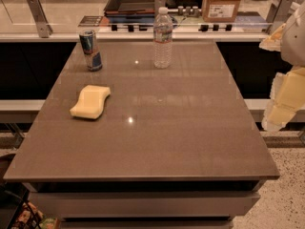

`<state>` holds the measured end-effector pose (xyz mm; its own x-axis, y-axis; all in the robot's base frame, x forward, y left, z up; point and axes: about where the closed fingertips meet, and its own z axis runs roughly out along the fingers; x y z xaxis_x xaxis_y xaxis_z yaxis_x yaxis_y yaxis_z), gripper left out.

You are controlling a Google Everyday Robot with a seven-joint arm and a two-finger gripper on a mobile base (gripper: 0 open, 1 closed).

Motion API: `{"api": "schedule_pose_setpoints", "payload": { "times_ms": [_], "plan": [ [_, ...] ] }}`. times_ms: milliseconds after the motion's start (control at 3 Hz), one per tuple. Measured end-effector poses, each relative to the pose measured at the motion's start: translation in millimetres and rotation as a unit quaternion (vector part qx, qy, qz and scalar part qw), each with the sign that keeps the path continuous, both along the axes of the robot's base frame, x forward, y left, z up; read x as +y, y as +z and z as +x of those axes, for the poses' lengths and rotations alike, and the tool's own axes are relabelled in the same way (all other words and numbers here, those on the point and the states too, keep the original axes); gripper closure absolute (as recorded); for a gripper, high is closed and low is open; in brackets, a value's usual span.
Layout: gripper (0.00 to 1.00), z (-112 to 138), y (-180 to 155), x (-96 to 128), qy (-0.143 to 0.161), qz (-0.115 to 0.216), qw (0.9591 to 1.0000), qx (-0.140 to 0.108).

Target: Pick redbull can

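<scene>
Reach far-left across surface (pixel 181 137) for upright redbull can (pixel 90 50); steer past water bottle (pixel 162 38), sponge (pixel 90 101). At right edge: hand (pixel 284 99), fully open.

Gripper (pixel 282 99) at right edge — bottle (pixel 163 39) stands between it and redbull can (pixel 90 50)

Water bottle (pixel 162 39) upright, far centre of table (pixel 167 142); yellow sponge (pixel 90 101) flat, left.

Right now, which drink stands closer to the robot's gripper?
The clear water bottle; the redbull can stands farther left, and the gripper hangs right of the table.
</scene>
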<state>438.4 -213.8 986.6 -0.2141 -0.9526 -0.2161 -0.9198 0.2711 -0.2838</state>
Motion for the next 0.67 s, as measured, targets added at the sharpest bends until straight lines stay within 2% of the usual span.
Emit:
{"api": "schedule_pose_setpoints", "payload": {
  "times_ms": [333, 667],
  "plan": [
    [0.0, 0, 0, 0, 0.0, 0.0, 1.0, 0.0],
    [0.0, 10, 2, 7, -0.021, 0.034, 0.9991, -0.014]
  ]
}}
